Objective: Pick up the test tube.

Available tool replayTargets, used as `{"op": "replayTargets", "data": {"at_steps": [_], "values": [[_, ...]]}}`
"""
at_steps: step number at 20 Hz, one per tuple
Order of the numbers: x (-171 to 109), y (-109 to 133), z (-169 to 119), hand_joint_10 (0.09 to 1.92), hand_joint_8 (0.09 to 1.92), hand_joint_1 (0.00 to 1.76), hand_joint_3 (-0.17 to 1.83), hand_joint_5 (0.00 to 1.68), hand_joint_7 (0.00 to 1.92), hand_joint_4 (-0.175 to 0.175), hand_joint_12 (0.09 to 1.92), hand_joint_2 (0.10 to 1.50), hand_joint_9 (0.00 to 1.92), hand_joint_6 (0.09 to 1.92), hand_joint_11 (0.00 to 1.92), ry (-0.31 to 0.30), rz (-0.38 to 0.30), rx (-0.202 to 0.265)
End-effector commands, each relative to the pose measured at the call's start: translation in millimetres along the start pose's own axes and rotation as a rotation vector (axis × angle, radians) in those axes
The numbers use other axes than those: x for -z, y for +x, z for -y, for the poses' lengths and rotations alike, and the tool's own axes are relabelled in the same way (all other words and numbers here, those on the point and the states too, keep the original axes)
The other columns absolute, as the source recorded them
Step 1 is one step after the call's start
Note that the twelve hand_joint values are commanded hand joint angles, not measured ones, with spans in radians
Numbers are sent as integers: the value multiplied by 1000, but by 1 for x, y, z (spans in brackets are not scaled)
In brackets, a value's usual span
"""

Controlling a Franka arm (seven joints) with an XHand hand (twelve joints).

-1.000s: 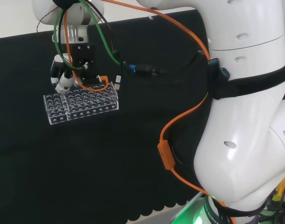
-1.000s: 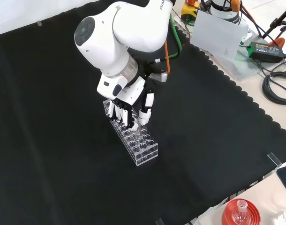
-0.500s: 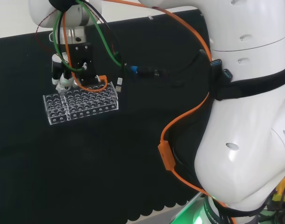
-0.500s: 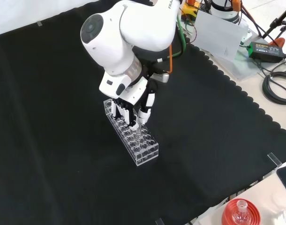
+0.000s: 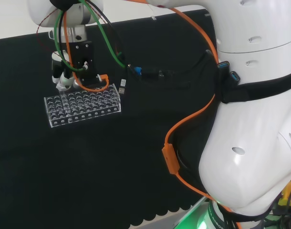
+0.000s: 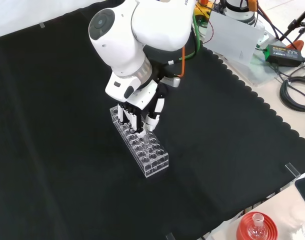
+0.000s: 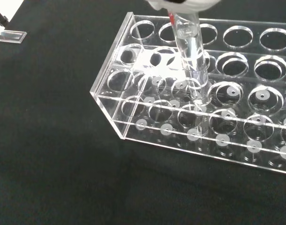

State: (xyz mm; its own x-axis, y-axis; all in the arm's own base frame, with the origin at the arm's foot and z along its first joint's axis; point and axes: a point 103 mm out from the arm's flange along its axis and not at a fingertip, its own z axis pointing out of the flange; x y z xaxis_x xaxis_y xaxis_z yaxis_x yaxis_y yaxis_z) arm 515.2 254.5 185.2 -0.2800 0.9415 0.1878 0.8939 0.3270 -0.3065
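The black cloth [image 6: 227,150] covers the bench, and the clear rack [image 6: 140,149] standing on it serves as the landmark for everything else. Above the rack, in the front view, the white arm [image 6: 142,30] reaches down from the top of the view, its big link with the round grey cap directly over the rack's far end. In the head view the rack [image 5: 83,106] lies to the left of the arm's large white links, with orange and green cables [image 5: 105,47] looping just above and to the right of it. The rack itself is a long block of clear plastic with rows of round holes; the wrist view shows its corner and several rows of wells [image 7: 147,112] at close range. The hand [image 6: 140,112] hangs over the rack's far end in the front view, fingers pointing down and curled together, closed around the top of the test tube [image 7: 192,61]. The test tube is clear and stands nearly upright, its upper end under the blurred white of the hand [image 7: 180,3] and its lower end still down inside a hole near the rack's corner.
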Motion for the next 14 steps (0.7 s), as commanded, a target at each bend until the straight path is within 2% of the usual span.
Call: {"op": "replayTargets", "data": {"at_steps": [1, 14], "values": [[1, 0, 1, 140, 544, 1421, -175, 1307, 1418, -175, 1168, 1033, 1367, 440, 877, -3, 0, 6], [15, -2, 3, 87, 477, 1427, -175, 1315, 1482, -175, 1162, 1024, 1437, 336, 892, -19, -20, 9]]}}
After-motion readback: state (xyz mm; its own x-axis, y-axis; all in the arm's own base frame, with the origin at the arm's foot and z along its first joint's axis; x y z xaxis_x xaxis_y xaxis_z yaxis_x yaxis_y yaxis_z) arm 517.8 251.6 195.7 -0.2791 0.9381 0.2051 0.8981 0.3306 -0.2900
